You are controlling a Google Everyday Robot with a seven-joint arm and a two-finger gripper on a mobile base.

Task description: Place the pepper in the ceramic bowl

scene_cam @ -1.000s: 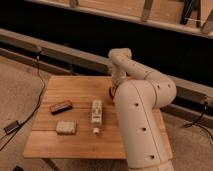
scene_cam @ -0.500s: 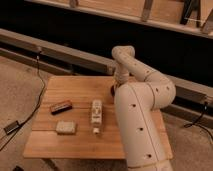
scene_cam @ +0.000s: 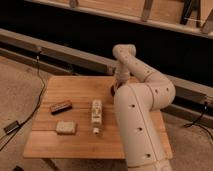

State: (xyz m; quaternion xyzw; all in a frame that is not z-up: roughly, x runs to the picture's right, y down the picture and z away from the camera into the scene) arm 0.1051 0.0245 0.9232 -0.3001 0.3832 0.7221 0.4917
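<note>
Since the pepper shows nowhere on the open wood, you should judge it hidden with the tool [scene_cam: 117,86], already lying below it. A dark sliver [scene_cam: 111,90] touching the tool's left side may be the rim of the ceramic bowl, though you cannot be sure, because the arm's bulky elbow [scene_cam: 137,107] covers everything under and to the right of the tool. That would explain the position; the tool hangs low over the far right part of the worktop [scene_cam: 75,90], the place where a drop into the bowl would be made. You cannot tell how wide the tool stands, nor whether it has hold of anything.

As for the pose, the arm [scene_cam: 150,85] rises from the base near the camera, arches up to a rounded joint [scene_cam: 124,52] above the tool, then folds steeply down, so the wrist points almost straight at the wood.

Left of the tool and nearer the camera lies a pale bottle-like piece [scene_cam: 96,112] on its side; further left sits the dark brown-red block [scene_cam: 60,106], and nearer the camera than that a pale flat pad [scene_cam: 66,128]; all three lie well apart from the tool, out of its way. Before you move, you would do well to check that the pepper is in the bowl.
</note>
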